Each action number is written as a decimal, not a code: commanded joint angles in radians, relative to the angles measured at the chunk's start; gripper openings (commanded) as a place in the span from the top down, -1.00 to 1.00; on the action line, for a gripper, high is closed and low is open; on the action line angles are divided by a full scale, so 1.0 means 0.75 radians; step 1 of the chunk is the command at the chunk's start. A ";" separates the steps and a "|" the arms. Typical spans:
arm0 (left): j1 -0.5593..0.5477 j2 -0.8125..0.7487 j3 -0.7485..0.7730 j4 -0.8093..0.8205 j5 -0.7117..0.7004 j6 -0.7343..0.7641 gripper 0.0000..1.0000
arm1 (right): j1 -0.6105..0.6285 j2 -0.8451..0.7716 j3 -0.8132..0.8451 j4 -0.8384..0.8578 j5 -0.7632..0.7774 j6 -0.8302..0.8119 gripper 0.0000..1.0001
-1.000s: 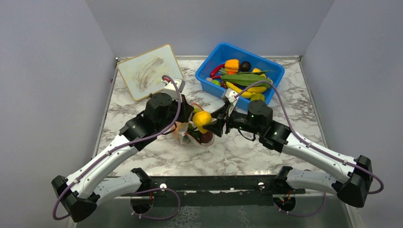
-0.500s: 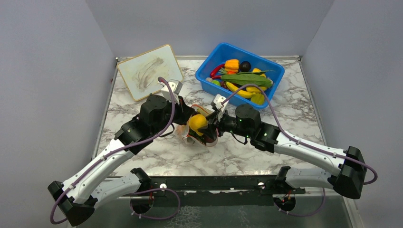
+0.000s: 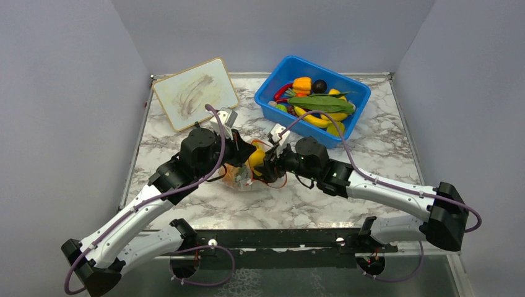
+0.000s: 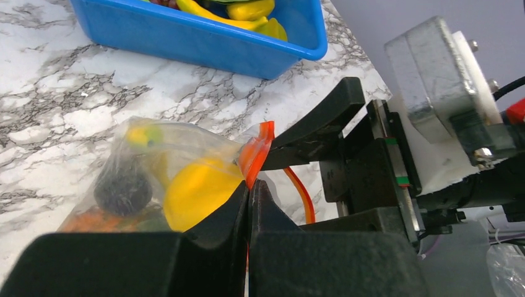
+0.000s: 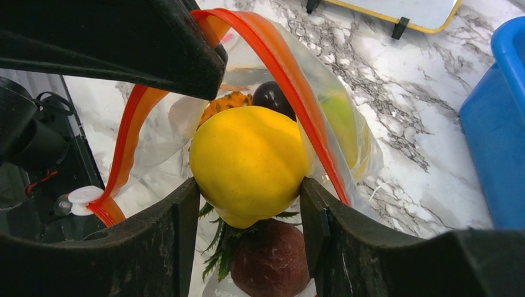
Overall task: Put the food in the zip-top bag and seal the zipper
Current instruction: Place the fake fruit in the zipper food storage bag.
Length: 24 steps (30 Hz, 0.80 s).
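Note:
The clear zip-top bag lies mid-table with its mouth open. My left gripper is shut on the red-orange zipper strip and holds one edge of the mouth up. My right gripper is shut on a yellow round fruit, held inside the loop of the zipper, within the mouth. In the bag I see a dark red-brown fruit, a green crown, an orange pineapple and a dark round fruit. In the top view both grippers meet at the bag, the yellow fruit between them.
A blue bin holding more toy fruit, bananas and green leaves stands at the back right; it also shows in the left wrist view. A small whiteboard stands propped at the back left. The table is marble-patterned.
My right gripper has moved down with the yellow fruit at the bag's mouth. My left arm barely moved, still holding the zipper strip.

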 commanded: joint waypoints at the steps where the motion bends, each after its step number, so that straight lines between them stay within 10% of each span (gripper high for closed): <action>1: 0.004 -0.030 -0.015 0.105 0.067 -0.030 1.00 | 0.011 0.039 0.003 0.109 0.044 0.111 0.27; 12: 0.004 -0.039 -0.080 0.136 0.079 -0.035 1.00 | 0.011 0.093 -0.111 0.340 0.002 0.383 0.07; 24: 0.004 -0.070 -0.076 0.081 0.011 0.020 1.00 | 0.011 0.029 0.023 0.007 0.084 0.328 -0.47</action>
